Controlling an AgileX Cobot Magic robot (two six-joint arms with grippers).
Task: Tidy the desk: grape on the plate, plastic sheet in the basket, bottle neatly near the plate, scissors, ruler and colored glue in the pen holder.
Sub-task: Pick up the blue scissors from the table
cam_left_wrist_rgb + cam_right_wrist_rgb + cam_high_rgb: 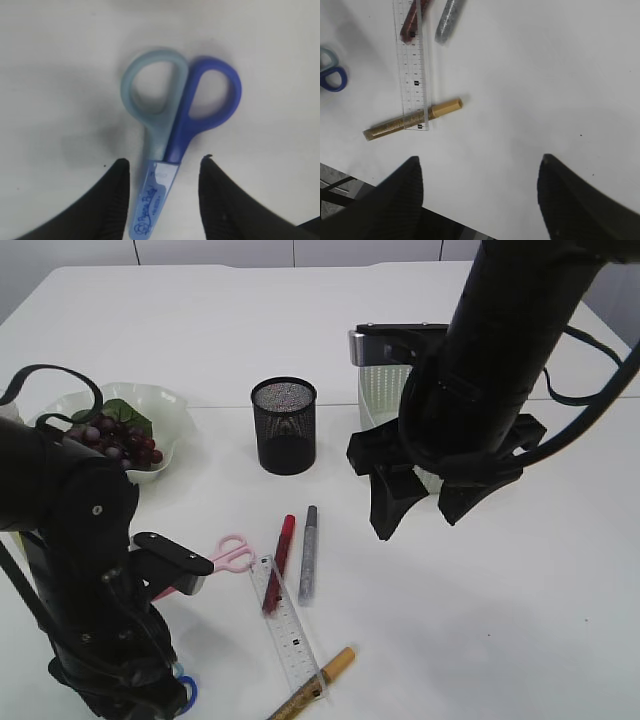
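Observation:
Blue scissors (170, 130) lie flat on the white table, handles away from me. My left gripper (165, 161) is open, low over them, one finger on each side of the blade. My right gripper (415, 510) is open and empty above the table, in front of the basket (385, 380); it also shows in the right wrist view (480, 159). The clear ruler (288, 625) lies beside red (279, 562) and silver (308, 552) glue pens and over a gold one (312, 685). The black mesh pen holder (285, 425) stands mid-table. Grapes (118, 440) lie on the white plate (165, 405). Bottle and plastic sheet are out of view.
Pink scissors (232, 555) lie left of the ruler, partly behind my left arm. The table's front edge is close to the gold glue pen (412, 119) and shows at the lower left of the right wrist view.

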